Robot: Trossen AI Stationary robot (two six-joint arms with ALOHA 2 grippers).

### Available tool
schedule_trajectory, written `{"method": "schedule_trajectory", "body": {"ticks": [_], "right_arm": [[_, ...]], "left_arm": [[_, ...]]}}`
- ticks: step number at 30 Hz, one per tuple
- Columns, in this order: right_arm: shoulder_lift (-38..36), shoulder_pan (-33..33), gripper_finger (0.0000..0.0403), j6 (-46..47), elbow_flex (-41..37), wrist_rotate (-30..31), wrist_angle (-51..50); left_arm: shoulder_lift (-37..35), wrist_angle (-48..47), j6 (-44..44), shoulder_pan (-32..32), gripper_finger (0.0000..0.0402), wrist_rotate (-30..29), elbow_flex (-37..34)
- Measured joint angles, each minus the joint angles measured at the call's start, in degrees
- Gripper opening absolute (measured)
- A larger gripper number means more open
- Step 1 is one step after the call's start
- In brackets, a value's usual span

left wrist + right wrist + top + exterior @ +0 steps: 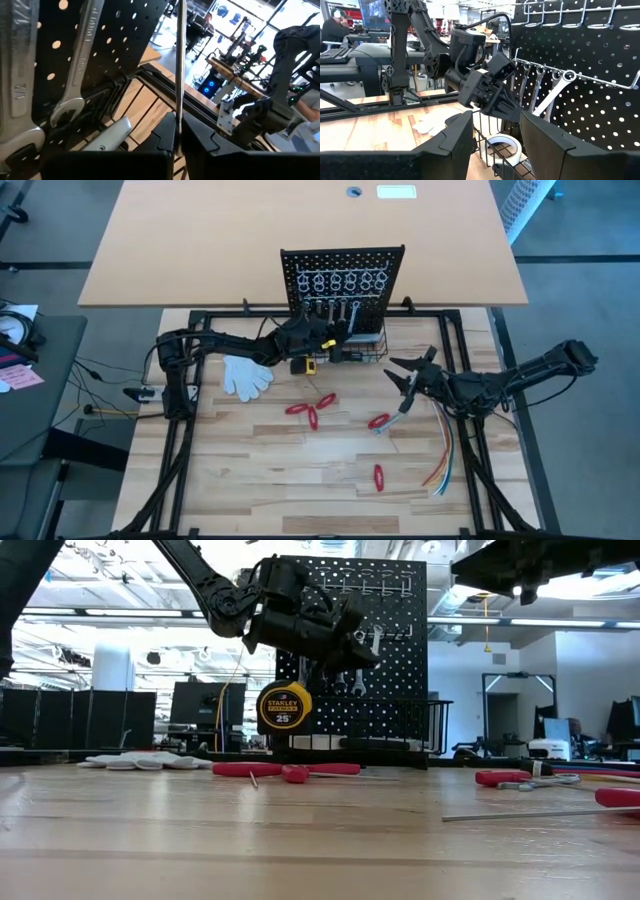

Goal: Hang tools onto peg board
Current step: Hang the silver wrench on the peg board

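Lying nearest on the table (250, 470), a red-handled tool (379, 477) sits alone, with coloured wires (443, 465) just beside it toward the right arm. Farther in, four more red-handled tools spread across the boards: a cluster of three and one (379, 421) just below the right gripper (404, 377), whose jaws stand apart with nothing between them (it hovers above the table, well to the side of the board). A white glove (245, 376) lies flat beneath the left arm's forearm.

The left gripper (325, 338) is up against the front of the peg board (342, 280), its jaws clenched on a slim metal rod-like piece (178, 65) that rises straight up between the fingers; what that piece is cannot be told. Just beside those jaws several silver wrenches (75, 75) hang on the board, heads down. A yellow tape measure (284, 706) shows just below the gripper in the low view. The wire basket (410, 725) runs along the board's base, past the jaws, with a roll of white tape (503, 146) inside it. Pale ring hooks (346, 281) line the board above the wrenches.
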Motion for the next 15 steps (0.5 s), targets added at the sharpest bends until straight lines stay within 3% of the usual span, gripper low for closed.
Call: {"method": "schedule_trajectory", "body": {"ticks": [8, 15], "right_arm": [[0.0, 0.0, 0.0171, 0.0, 0.0, 0.0, -0.02], [0.0, 0.0, 0.0171, 0.05, 0.0, 0.0, -0.02]], "left_arm": [[0.0, 0.09, -0.82, 0.96, 0.0017, 0.24, 0.0], [0.0, 0.11, -2.14, 1.69, 0.0079, -0.59, 0.0]]}}
